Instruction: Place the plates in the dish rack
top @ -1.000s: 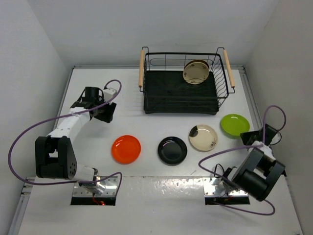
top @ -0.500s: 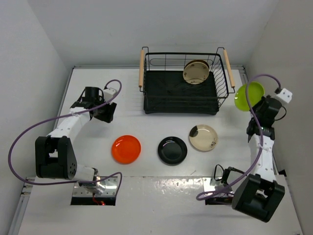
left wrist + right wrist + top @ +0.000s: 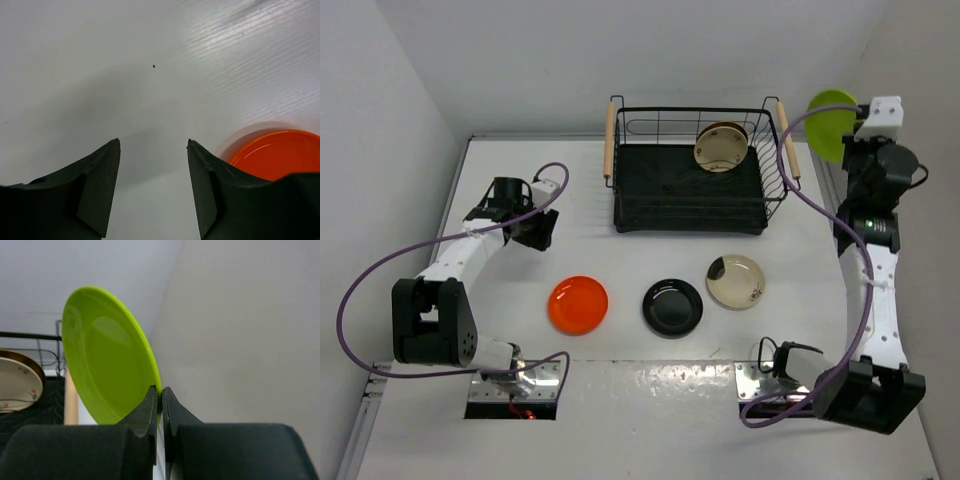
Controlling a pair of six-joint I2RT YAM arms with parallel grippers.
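Observation:
My right gripper (image 3: 160, 388) is shut on the rim of the lime green plate (image 3: 107, 357), holding it on edge in the air. From above, that plate (image 3: 832, 123) hangs just right of the dish rack (image 3: 690, 195), near its right wooden handle (image 3: 787, 138). A cream floral plate (image 3: 721, 148) stands in the rack with a yellow-brown one behind it. On the table lie the orange plate (image 3: 578, 304), the glossy black plate (image 3: 672, 307) and the beige plate with a dark patch (image 3: 736, 281). My left gripper (image 3: 154, 145) is open over bare table, the orange plate (image 3: 277, 155) to its right.
White walls close in the table on the left, back and right; the right wall is close to the raised right arm (image 3: 873, 262). Purple cables loop from both arms. The rack's left wooden handle (image 3: 611, 139) faces the left arm (image 3: 470, 246).
The right arm has lifted the lime green plate from the table at the front right, carried it back and up beside the rack's right end, and turned it on edge. The left arm has not moved.

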